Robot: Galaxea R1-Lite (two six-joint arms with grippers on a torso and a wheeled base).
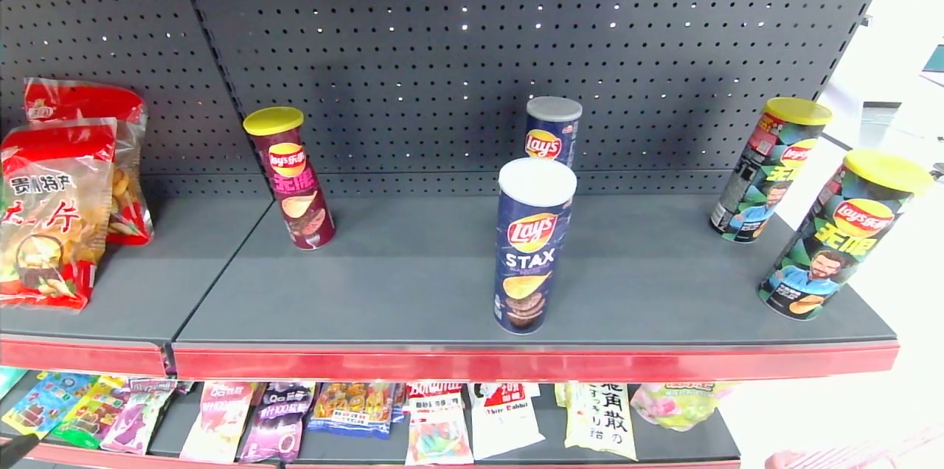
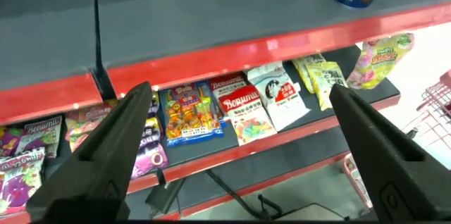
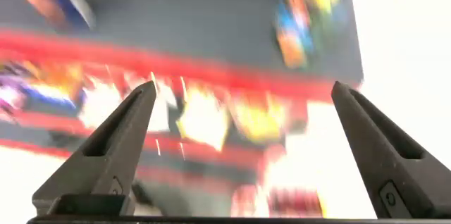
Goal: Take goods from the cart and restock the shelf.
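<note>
Several chip cans stand upright on the dark shelf (image 1: 413, 270): a maroon can (image 1: 289, 178) at the left, a blue can (image 1: 532, 244) near the front edge, another blue can (image 1: 553, 131) behind it, and two green-black cans with yellow lids (image 1: 771, 170) (image 1: 844, 233) at the right. My left gripper (image 2: 239, 89) is open and empty, held in front of the red shelf edge (image 2: 211, 55) above the lower shelf. My right gripper (image 3: 243, 86) is open and empty too, facing the blurred shelf front.
Red snack bags (image 1: 55, 211) lean at the shelf's left end. Candy and snack bags (image 1: 354, 410) line the lower shelf. A red wire cart (image 2: 438, 96) shows beside the shelf's right end. Bare shelf lies between the cans.
</note>
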